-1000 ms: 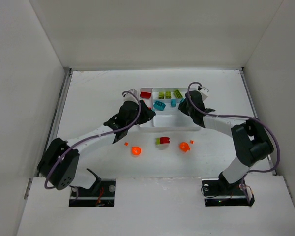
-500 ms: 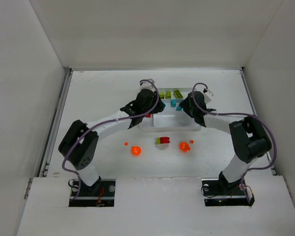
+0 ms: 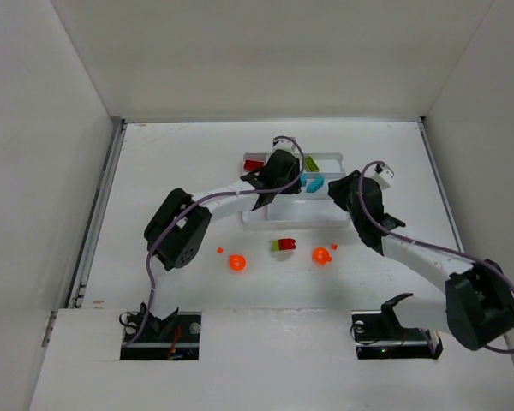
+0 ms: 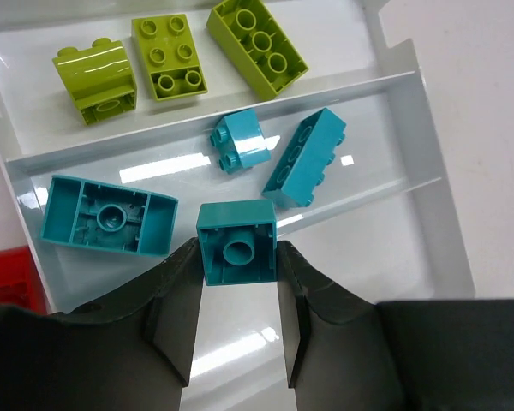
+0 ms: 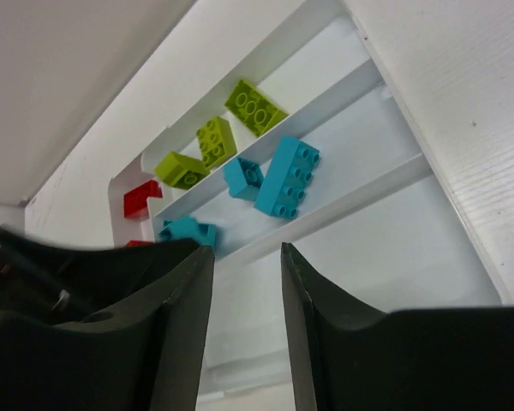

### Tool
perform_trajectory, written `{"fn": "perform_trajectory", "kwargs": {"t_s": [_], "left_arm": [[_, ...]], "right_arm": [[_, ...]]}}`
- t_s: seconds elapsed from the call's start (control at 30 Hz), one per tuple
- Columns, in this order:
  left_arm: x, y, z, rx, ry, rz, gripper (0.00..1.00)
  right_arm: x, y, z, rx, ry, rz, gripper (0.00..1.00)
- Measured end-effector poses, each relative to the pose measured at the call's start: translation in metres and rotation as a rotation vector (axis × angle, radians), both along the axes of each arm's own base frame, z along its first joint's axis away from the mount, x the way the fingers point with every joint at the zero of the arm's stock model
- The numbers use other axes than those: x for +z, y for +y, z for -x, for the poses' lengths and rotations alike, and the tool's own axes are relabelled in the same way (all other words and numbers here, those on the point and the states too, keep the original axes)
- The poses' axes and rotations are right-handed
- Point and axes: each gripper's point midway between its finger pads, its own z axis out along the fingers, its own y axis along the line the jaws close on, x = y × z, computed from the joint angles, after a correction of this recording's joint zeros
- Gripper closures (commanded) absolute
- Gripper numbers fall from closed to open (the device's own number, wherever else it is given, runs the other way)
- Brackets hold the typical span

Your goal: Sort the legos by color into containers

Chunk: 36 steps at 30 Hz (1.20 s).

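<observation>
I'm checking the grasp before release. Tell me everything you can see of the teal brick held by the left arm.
The teal brick is small, squarish, glossy plastic. Its hollow underside faces the wrist camera, showing thin walls and one round tube in the middle. The left gripper's dark fingers press its two opposite sides; nothing else visibly touches it. It sits level over the white tray, by the slot where three other teal bricks lie.

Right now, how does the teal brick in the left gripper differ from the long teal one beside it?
The square teal brick is clamped in the left gripper; the long teal brick lies free in the tray, middle slot. The square brick is shorter than the long one. Both are teal, hollow undersides toward the left wrist camera.
</observation>
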Motion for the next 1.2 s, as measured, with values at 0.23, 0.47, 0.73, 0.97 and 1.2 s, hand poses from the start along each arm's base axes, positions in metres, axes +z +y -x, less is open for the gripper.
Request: {"fn": "perform_trajectory", "kwargs": {"t_s": [0.23, 0.47, 0.73, 0.97, 1.2], "left_arm": [[-0.019, -0.005, -0.014, 0.006, 0.010, -0.061, 0.72], [-0.019, -0.007, -0.014, 0.006, -0.008, -0.094, 0.61], [-0.008, -0.009, -0.010, -0.005, -0.033, -0.105, 0.57], [0.020, 0.000, -0.011, 0.013, -0.070, -0.097, 0.50], [0.069, 0.035, 0.004, 0.075, -0.117, -0.049, 0.67]], "right_arm": [[0.010, 0.007, 0.048, 0.060, -0.077, 0.028, 0.52], [0.019, 0.013, 0.074, 0.098, -0.117, 0.052, 0.37], [-0.002, 0.026, 0.094, 0.173, -0.071, 0.113, 0.36], [-0.016, 0.043, 0.113, 0.267, -0.040, 0.164, 0.68], [-0.045, 0.086, 0.145, 0.469, 0.034, 0.273, 0.36]]}}
